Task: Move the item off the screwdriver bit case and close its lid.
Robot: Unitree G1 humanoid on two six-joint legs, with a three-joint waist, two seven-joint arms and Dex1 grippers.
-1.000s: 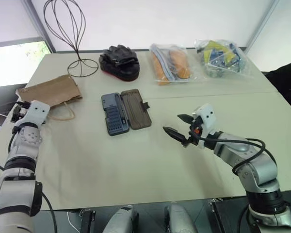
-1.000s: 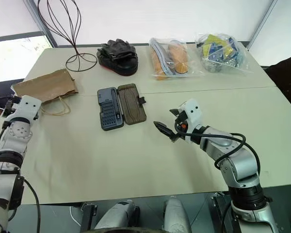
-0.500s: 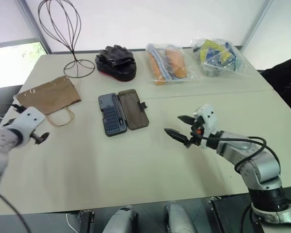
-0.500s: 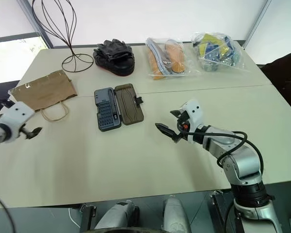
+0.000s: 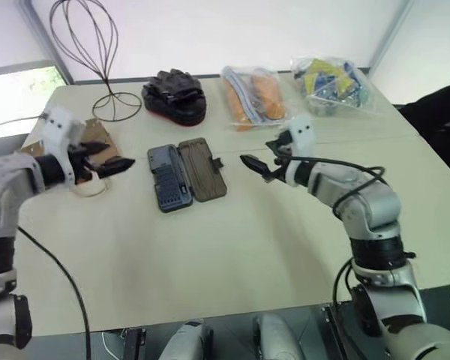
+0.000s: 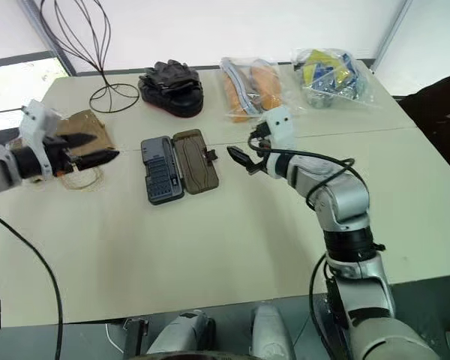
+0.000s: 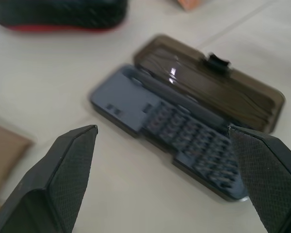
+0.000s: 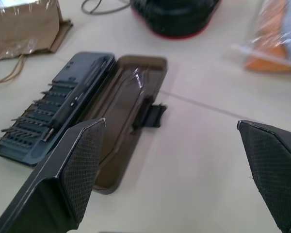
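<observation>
Open bit case (image 5: 181, 174) flat on the table (image 5: 210, 247), brown lid (image 5: 205, 169) laid back (bits showing), paper bag (image 6: 79, 129) apart at its left, left gripper (image 5: 105, 157) over the bag and right gripper (image 5: 261, 159) near the lid, both with jaws apart

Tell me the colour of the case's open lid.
Smoky dark brown, translucent; the lid shows best in the right wrist view.

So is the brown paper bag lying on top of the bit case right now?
No, the paper bag lies on the table beside the open bit case, whose tray and lid both lie uncovered.
</observation>
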